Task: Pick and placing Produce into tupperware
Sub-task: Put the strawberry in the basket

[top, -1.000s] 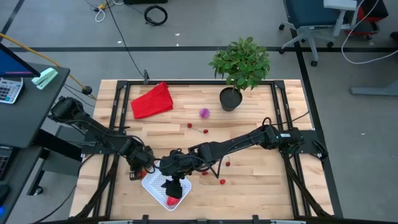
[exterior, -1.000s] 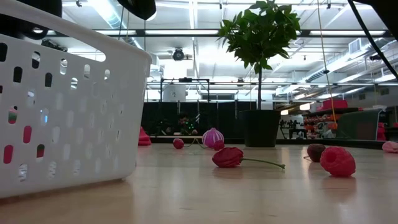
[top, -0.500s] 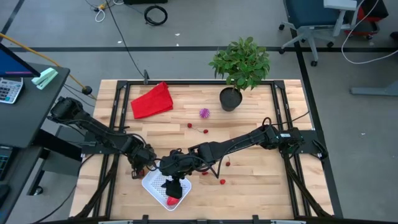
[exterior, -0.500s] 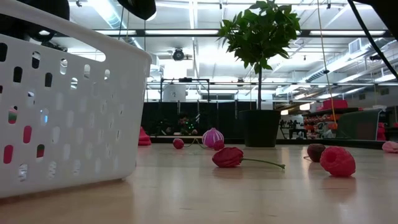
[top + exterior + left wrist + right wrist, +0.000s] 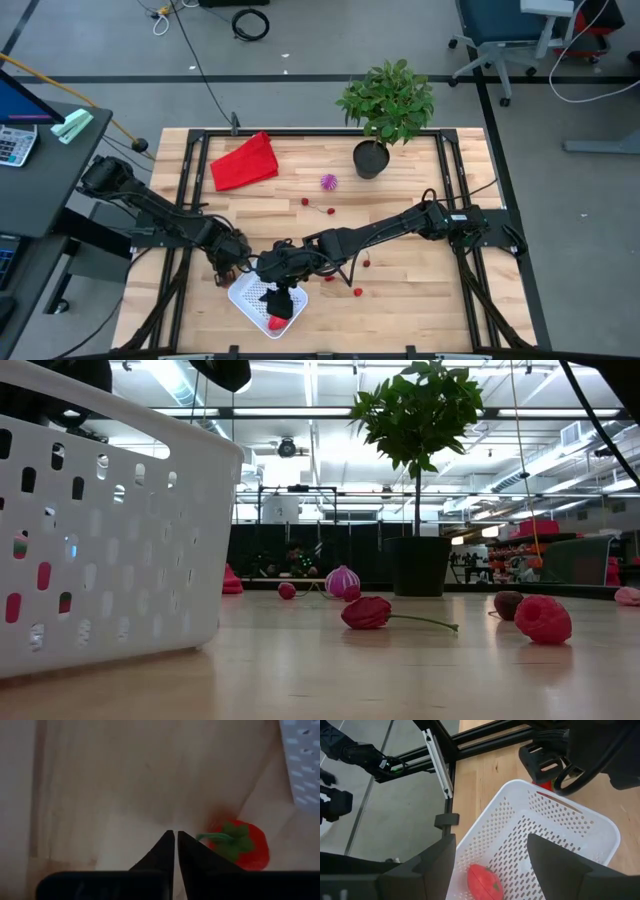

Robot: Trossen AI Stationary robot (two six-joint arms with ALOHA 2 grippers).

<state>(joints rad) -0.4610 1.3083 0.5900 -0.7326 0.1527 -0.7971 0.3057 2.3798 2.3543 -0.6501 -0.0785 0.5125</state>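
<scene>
The white tupperware sits near the table's front edge, with one red fruit lying in it. My right gripper hangs open above it, and the fruit shows between its fingers. My left gripper points down, shut, just left of the tupperware's far corner. A red strawberry with a green top lies on the table beside its fingers. More produce is loose on the table: a purple spiky ball and red pieces. My left gripper has nothing between its shut fingers. The strawberry's stem end lies close against the side of one finger, pointing down from above. Whether the finger touches the strawberry I cannot tell.
A potted plant stands at the table's far edge and a red cloth lies at the far left. In the low view a stemmed cherry and a raspberry lie right of the tupperware's wall.
</scene>
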